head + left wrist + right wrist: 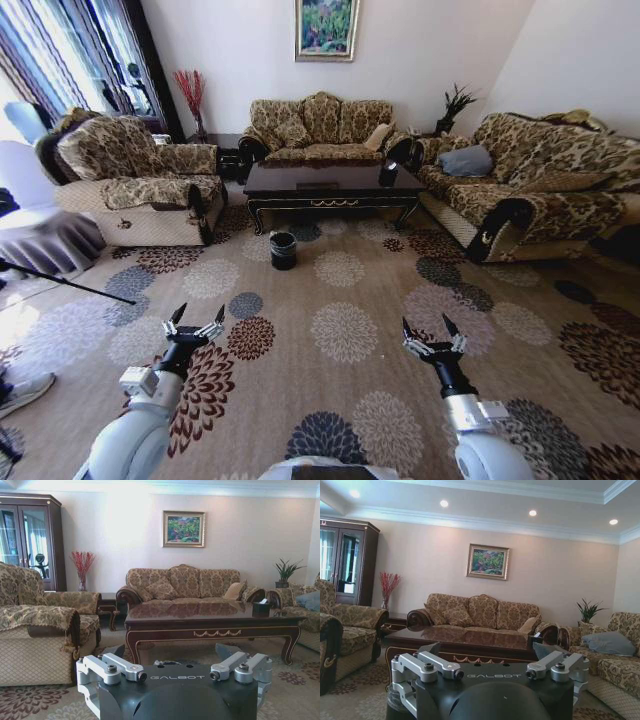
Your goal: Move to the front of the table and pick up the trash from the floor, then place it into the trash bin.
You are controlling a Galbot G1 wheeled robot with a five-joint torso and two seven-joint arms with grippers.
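Observation:
The table stands far ahead across the flowered carpet, dark and glossy with gold trim on its front edge; it also shows in the left wrist view and the right wrist view. The trash bin, a small black bucket, sits on the floor just in front of the table's left half. The trash is out of view; I cannot pick any piece out on the patterned carpet. My left gripper and right gripper hover high over the carpet near me, both open and holding nothing.
An armchair flanks the table on the left, a sofa stands behind it and another sofa on the right. A black tissue box sits on the tabletop. A tripod leg crosses the floor at far left.

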